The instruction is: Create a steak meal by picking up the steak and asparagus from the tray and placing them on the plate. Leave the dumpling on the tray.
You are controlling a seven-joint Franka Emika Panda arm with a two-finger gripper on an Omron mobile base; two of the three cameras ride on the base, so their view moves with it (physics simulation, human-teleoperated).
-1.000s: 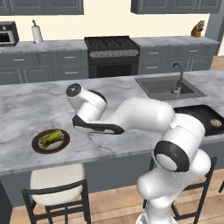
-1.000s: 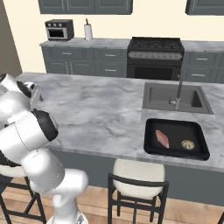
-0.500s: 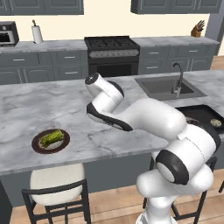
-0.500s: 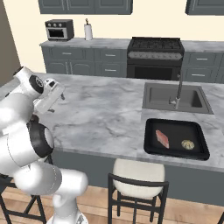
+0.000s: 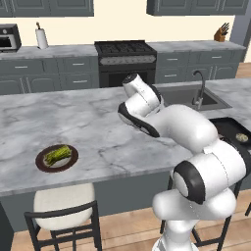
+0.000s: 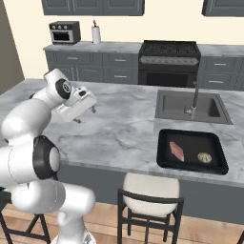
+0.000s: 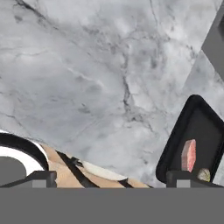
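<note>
Marble counter (image 6: 119, 128), black tray (image 6: 214, 167) at right end, plate (image 5: 43, 166) at left end. Asparagus (image 5: 58, 154) on plate; steak (image 6: 177, 151), dumpling (image 6: 204, 157) on tray. Gripper (image 6: 85, 116) swung away from plate toward tray, wide open, empty. Steak next.

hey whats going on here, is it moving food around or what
The robot arm is plating a steak meal. The asparagus already lies on the plate at the counter's left end. The steak and the dumpling sit in the black tray near the sink. The tool is open and empty, above the bare marble between plate and tray, so the steak looks like the next pick.
</note>
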